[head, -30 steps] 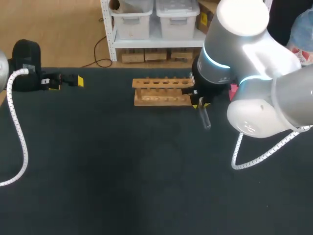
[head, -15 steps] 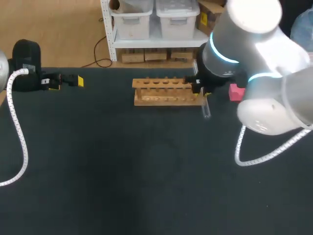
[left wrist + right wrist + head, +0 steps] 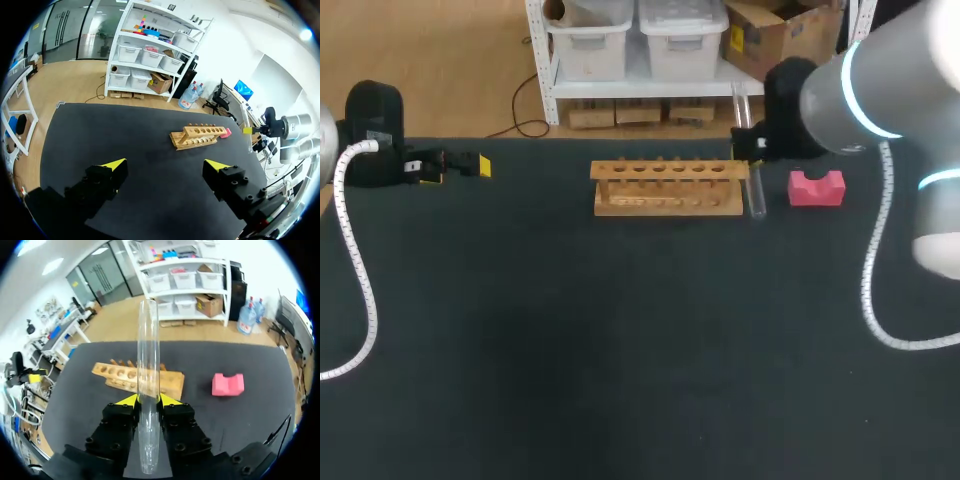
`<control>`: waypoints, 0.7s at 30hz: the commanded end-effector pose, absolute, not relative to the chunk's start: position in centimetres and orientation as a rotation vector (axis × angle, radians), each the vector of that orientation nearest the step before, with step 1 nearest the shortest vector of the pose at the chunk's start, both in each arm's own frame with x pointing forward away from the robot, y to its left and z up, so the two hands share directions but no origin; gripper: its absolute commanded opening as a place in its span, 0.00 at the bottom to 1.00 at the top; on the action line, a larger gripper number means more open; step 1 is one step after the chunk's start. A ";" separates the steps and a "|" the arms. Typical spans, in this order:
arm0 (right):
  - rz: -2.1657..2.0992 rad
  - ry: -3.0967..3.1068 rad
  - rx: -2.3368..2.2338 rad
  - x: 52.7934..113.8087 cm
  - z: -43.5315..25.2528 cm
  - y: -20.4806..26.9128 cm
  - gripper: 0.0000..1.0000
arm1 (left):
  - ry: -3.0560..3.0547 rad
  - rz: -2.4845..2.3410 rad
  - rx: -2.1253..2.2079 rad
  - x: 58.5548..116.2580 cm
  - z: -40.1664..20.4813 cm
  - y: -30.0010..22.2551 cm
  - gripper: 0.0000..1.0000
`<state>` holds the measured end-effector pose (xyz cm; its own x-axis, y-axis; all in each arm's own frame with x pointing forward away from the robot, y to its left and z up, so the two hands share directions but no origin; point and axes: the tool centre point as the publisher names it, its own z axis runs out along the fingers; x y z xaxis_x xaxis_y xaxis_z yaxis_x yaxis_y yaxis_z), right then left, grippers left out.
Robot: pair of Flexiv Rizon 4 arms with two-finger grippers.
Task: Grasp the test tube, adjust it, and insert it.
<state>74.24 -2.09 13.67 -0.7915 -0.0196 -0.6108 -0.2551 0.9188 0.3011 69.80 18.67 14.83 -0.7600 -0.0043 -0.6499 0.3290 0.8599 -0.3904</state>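
— Where is the test tube (image 3: 757, 196) sitting?
— Upper right of the frame, just beside the wooden rack's (image 3: 667, 187) right end; the right tool (image 3: 148, 402) is clamping it.
— Left tool (image 3: 165, 167)?
— Its fingers are standing apart.

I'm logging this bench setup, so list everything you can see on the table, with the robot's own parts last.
test tube: one, clear, upright in the right gripper, just off the right end of the test tube rack.
test tube rack: one, wooden, far middle of the table, holes empty.
block: one, pink, notched on top, right of the test tube rack.
table: one, black top.
left gripper: one, black with yellow tips, jaws open, at the table's far left edge.
right gripper: one, black with yellow tips, jaws shut on the test tube.
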 end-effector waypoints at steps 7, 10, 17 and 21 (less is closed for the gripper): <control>0.592 1.992 -0.218 74.8 15.0 -1.5 0.00 | 2.362 -0.648 0.233 69.8 14.9 18.6 1.00; 0.579 1.941 -0.227 75.0 15.1 -1.1 0.00 | 2.362 -0.648 0.233 69.8 14.9 18.6 1.00; 0.548 1.879 -0.214 75.5 15.0 -0.6 0.00 | 2.362 -0.648 0.233 69.8 14.9 18.6 1.00; 0.548 1.882 -0.230 75.9 14.7 -0.7 0.00 | 2.362 -0.648 0.233 69.8 14.9 18.6 1.00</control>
